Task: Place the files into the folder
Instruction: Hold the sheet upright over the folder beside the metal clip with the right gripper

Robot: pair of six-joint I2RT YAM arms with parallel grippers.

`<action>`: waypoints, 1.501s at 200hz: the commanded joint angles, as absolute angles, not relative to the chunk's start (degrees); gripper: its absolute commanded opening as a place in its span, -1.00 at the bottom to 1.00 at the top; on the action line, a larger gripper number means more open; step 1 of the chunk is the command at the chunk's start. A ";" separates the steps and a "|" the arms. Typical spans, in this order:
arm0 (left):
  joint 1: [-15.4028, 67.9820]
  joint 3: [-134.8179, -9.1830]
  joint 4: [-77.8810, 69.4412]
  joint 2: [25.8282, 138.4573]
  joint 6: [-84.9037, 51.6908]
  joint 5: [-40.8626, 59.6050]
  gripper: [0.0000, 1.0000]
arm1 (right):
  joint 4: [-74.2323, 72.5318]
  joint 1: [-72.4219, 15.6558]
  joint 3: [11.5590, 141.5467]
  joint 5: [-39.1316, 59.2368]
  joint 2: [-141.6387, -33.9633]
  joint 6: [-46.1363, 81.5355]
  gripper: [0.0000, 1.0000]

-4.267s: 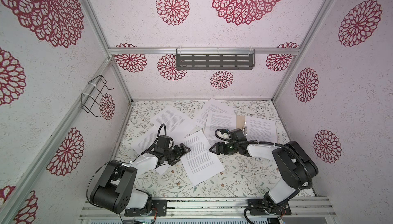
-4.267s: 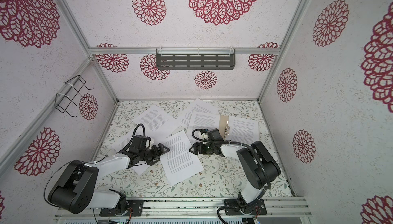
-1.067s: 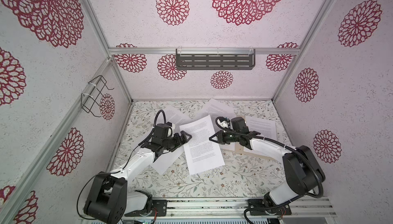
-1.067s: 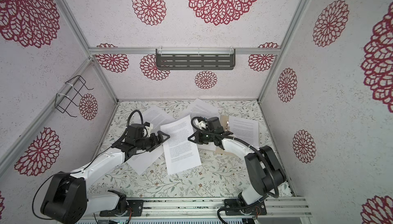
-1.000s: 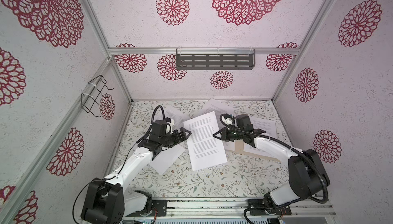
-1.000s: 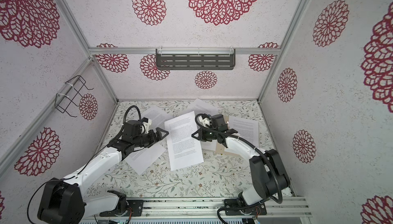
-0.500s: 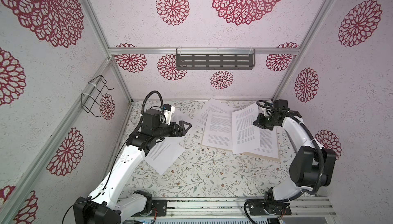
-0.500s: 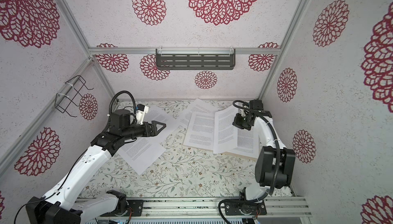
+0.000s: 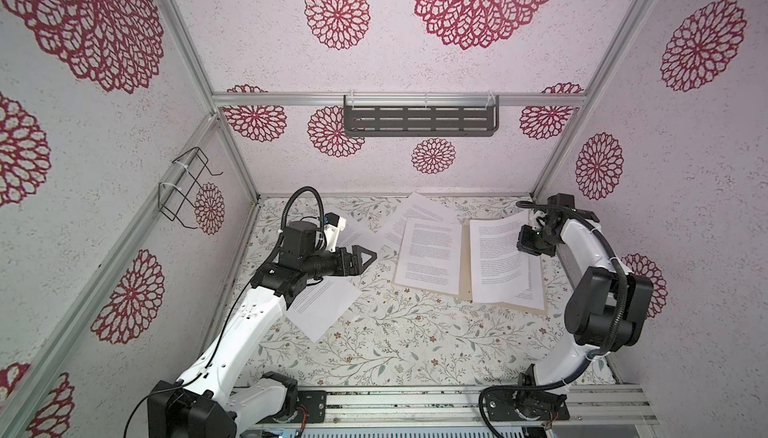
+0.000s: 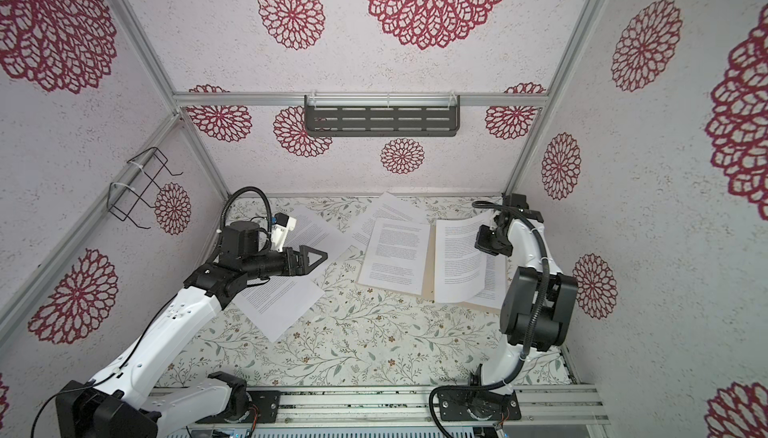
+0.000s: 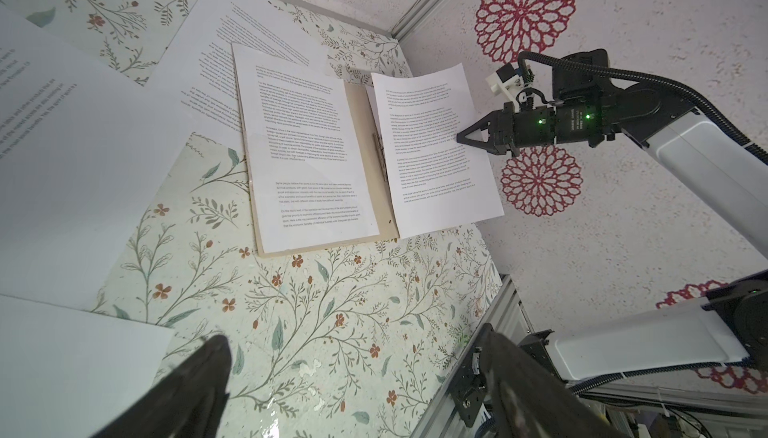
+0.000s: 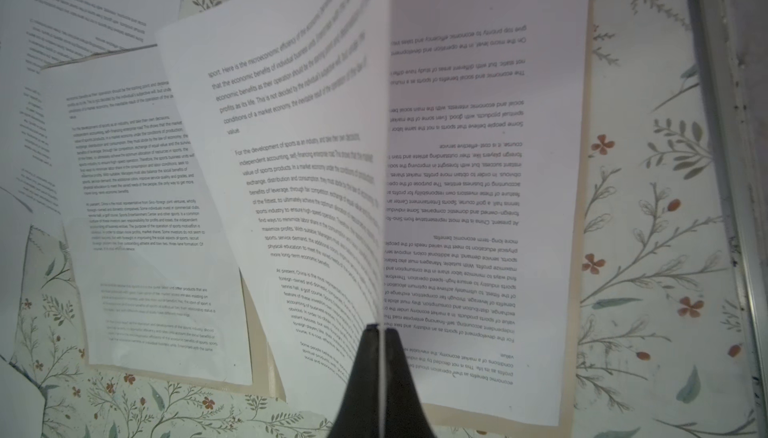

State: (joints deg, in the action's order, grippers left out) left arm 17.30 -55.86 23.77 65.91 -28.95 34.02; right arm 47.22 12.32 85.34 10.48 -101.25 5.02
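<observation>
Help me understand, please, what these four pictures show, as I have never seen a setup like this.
This is a robot with two white arms bolted at the front of a flower-patterned table. Each arm ends in a two-fingered gripper. Two pictures look down from a camera head above, and the other two come from a small camera on each arm's wrist.

On the table lies an open tan folder, with a printed sheet on its left leaf and a second sheet on its right. The right gripper is shut on the edge of a third sheet, holding it curled above the right leaf. The left gripper is open and empty, over on the left, where loose sheets lie outside the folder. More sheets lie at the back.
</observation>
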 commanded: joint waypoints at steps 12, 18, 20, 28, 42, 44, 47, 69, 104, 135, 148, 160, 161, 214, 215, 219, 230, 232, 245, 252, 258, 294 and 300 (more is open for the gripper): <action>16.94 -55.44 21.61 65.10 -28.46 35.42 0.95 | 49.57 14.65 87.10 8.93 -102.77 2.53 -1.00; 16.91 -55.37 21.54 65.29 -28.49 35.49 0.95 | 49.43 14.99 87.10 9.18 -102.92 2.29 -1.00; 16.91 -55.37 21.54 65.30 -28.55 35.48 0.95 | 49.45 15.17 87.14 9.22 -102.94 2.24 -1.00; 16.96 -55.36 21.55 65.56 -28.55 35.56 0.95 | 49.35 15.58 87.27 9.16 -103.11 2.19 -1.00; 16.91 -55.37 21.37 65.96 -28.74 35.89 0.95 | 49.03 16.45 87.43 9.22 -103.46 1.98 -1.00; 16.95 -55.37 21.36 65.99 -28.76 35.93 0.95 | 49.04 16.59 87.45 9.23 -103.56 1.94 -1.00; 16.90 -55.37 21.29 66.08 -28.87 35.99 0.95 | 49.04 16.77 87.52 9.17 -103.64 1.86 -1.00; 16.92 -55.37 21.27 66.58 -28.98 36.21 0.95 | 49.18 17.57 88.64 8.44 -104.81 1.25 -1.00; 16.87 -55.28 21.14 66.71 -29.02 36.39 0.95 | 48.84 17.76 90.17 9.52 -106.32 0.01 -1.00; 16.88 -55.28 21.14 66.80 -28.98 36.38 0.95 | 47.73 17.76 90.19 11.98 -106.40 -0.97 -1.00; 16.88 -55.28 21.09 66.80 -29.07 36.39 0.95 | 47.44 17.75 90.02 12.80 -106.47 -1.76 -1.00; 16.87 -55.22 21.04 66.88 -29.07 36.46 0.95 | 47.08 17.79 89.84 13.24 -106.57 -2.12 -1.00; 16.87 -55.25 21.03 66.88 -29.04 36.47 0.95 | 47.05 17.77 89.79 13.30 -106.59 -2.16 -1.00; 16.78 -55.19 20.97 66.80 -29.03 36.47 0.95 | 44.82 17.68 89.29 16.95 -107.27 -2.62 -1.00; 16.78 -55.15 20.99 66.80 -29.02 36.47 0.95 | 44.82 17.71 89.29 16.91 -107.25 -2.63 -1.00; 16.72 -55.19 20.99 66.80 -29.04 36.47 0.95 | 44.82 17.67 89.26 16.92 -107.30 -2.55 -1.00; 16.77 -55.20 20.99 66.80 -29.08 36.48 0.95 | 44.81 17.59 89.22 17.20 -107.32 -2.45 -1.00; 16.78 -55.20 21.00 66.80 -29.09 36.48 0.95 | 44.69 17.58 89.15 17.35 -107.34 -2.41 -1.00; 16.84 -55.20 20.92 66.80 -29.14 36.47 0.95 | 44.54 17.58 88.87 17.84 -107.37 -2.46 -1.00; 16.79 -55.20 20.94 66.80 -29.14 36.48 0.95 | 44.56 17.51 88.73 18.13 -107.34 -2.53 -1.00; 16.68 -55.20 20.95 66.88 -29.26 36.54 0.95 | 44.56 17.49 88.60 18.45 -107.32 -2.63 -1.00; 16.69 -55.12 20.90 66.80 -29.38 36.74 0.95 | 45.40 17.02 87.83 17.89 -107.58 -3.80 -1.00; 16.70 -55.09 20.88 66.80 -29.36 36.74 0.95 | 45.33 17.00 87.59 17.92 -107.40 -3.93 -1.00</action>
